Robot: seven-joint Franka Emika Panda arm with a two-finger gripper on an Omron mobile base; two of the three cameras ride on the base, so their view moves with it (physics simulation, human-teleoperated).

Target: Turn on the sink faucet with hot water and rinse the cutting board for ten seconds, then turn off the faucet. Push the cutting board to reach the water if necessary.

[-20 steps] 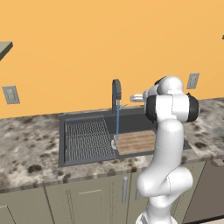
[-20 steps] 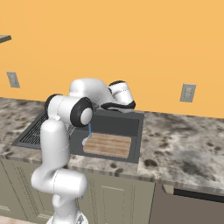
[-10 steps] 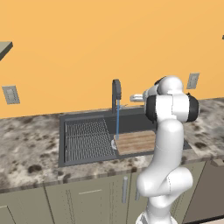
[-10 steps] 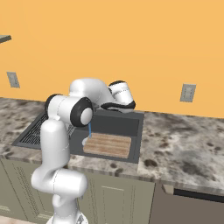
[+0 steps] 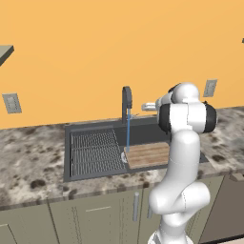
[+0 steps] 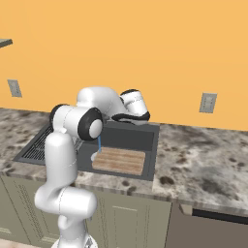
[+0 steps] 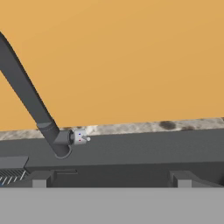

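Observation:
The dark sink faucet (image 5: 126,101) stands behind the sink (image 5: 68,157), and its water (image 5: 127,135) runs as a thin blue stream. The stream lands on the left end of the wooden cutting board (image 5: 148,154), which lies in the right part of the basin. My gripper (image 5: 147,106) hovers just right of the faucet, above the sink's back rim. In the hand view the faucet (image 7: 29,101) leans across the left, and its small lever handle (image 7: 79,137) points toward me. The gripper (image 7: 110,180) is open, its fingertips (image 7: 40,180) wide apart with nothing between them. From the right, the cutting board (image 6: 120,161) and the water (image 6: 99,144) show beside my arm.
A ridged dark drying rack (image 5: 93,152) fills the left part of the basin. Speckled granite counter (image 5: 28,157) surrounds the sink, with the orange wall close behind. Wall outlets (image 5: 11,103) sit left and right. My own arm (image 5: 183,157) stands in front of the sink's right end.

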